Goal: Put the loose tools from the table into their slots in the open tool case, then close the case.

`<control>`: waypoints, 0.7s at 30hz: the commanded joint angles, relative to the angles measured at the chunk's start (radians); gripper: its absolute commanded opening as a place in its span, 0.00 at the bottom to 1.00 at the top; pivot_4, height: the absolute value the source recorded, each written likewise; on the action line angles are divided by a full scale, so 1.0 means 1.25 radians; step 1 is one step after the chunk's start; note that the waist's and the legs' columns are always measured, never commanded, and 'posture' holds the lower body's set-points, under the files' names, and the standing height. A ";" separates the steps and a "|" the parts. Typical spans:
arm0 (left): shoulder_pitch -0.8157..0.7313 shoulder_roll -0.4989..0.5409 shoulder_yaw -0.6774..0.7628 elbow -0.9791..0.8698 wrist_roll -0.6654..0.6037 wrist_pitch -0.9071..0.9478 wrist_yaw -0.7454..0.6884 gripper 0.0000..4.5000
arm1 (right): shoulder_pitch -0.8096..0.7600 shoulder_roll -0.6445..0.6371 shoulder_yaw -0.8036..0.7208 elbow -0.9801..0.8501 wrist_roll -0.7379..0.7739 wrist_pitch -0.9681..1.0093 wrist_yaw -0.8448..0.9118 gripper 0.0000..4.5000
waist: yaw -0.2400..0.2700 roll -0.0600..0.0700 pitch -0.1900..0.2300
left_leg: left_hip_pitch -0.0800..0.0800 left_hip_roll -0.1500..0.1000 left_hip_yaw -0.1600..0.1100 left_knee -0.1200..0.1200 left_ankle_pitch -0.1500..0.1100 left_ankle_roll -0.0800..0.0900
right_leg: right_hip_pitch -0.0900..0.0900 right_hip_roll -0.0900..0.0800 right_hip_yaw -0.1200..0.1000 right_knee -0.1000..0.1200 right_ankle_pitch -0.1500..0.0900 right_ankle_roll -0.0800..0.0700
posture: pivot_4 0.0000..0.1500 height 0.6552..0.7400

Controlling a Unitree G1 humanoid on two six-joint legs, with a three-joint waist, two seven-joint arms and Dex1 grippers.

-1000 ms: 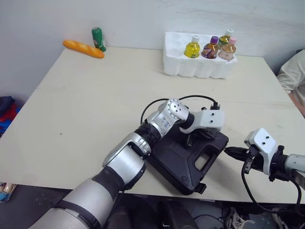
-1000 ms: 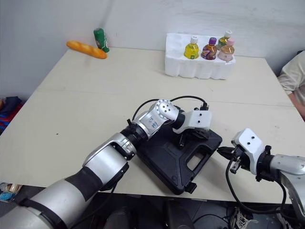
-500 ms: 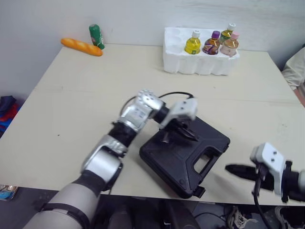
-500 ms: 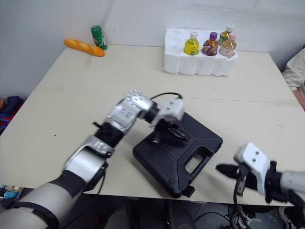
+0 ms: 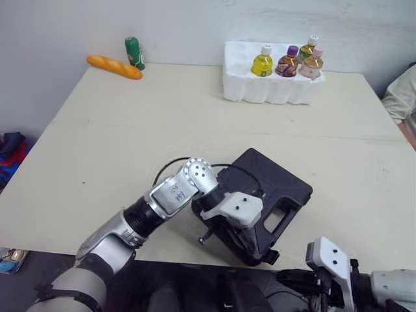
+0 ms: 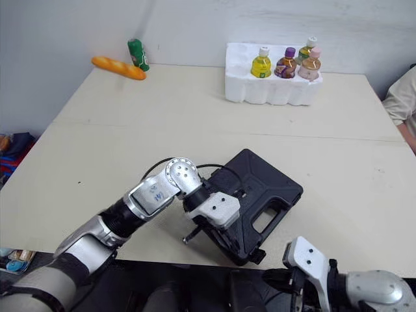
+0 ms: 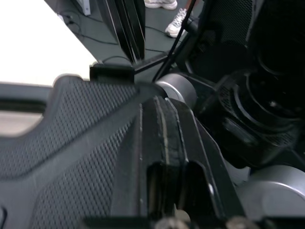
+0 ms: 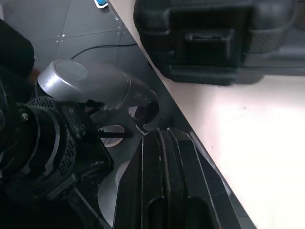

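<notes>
Bread [image 5: 114, 66]: upper left of frame, far corner of surface [image 5: 130, 143], lying flat.
Green can [image 5: 134, 52]: upright, just beside bread's right end.
L end effector [image 7: 161, 107]: lower centre of head view, at near-left side of tool case [image 5: 279, 185]. Fingers [image 7: 147, 143] pressed together, nothing btwn them. Wrist view has them lying over the case's textured shell, tips near a latch [image 7: 112, 74].
Tool case: black, lid down, centre to lower centre of frame. Sits diagonal on surface, near corner at the front edge. Handle cut-out [image 5: 278, 220] faces lower right.
Foam tray [image 5: 260, 91]: white, top centre-right, well apart from case. 4 bottles stand in it, yellow bottle [image 5: 262, 62] leftmost.
R end effector [image 8: 164, 138]: lower right of head view, below and just off surface's front edge, pointing left twd case corner. Fingers closed, holding nothing. Wrist view shows case's front latch [image 8: 208, 37] ahead.
Person's sleeve [image 5: 402, 97]: right edge of frame, beside surface.
</notes>
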 commanded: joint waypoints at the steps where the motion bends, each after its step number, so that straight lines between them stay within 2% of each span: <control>1: 0.008 0.029 -0.069 0.049 0.126 -0.083 0.030 0.01 | -0.028 0.004 0.015 -0.023 0.015 0.001 -0.021 0.00 | 0.001 -0.001 -0.001 | 0.001 0.000 0.000 0.000 0.000 0.000 | 0.001 0.000 0.000 0.000 0.000 0.000 | 1.00 0.93; 6: 0.008 0.012 -0.070 0.084 0.134 -0.087 0.055 0.01 | -0.060 0.008 0.023 -0.020 0.032 0.004 -0.039 0.00 | 0.001 -0.003 -0.003 | 0.004 0.001 -0.001 -0.001 -0.002 0.002 | 0.011 -0.001 -0.001 -0.005 0.000 0.000 | 1.00 0.93; 12: 0.004 0.006 -0.070 0.100 0.133 -0.083 0.052 0.01 | -0.097 0.016 0.033 -0.014 0.046 0.005 -0.054 0.00 | 0.006 -0.008 -0.005 | 0.003 0.000 -0.001 0.000 -0.003 0.005 | 0.012 -0.002 -0.001 -0.009 0.001 0.000 | 1.00 0.93; 21: 0.001 0.000 -0.069 0.128 0.128 -0.111 0.045 0.01 | -0.165 0.024 0.043 -0.008 0.047 0.020 -0.083 0.00 | 0.001 -0.008 -0.006 | 0.003 0.000 0.000 -0.001 -0.002 0.007 | 0.013 -0.002 -0.001 -0.011 0.002 -0.003 | 1.00 0.93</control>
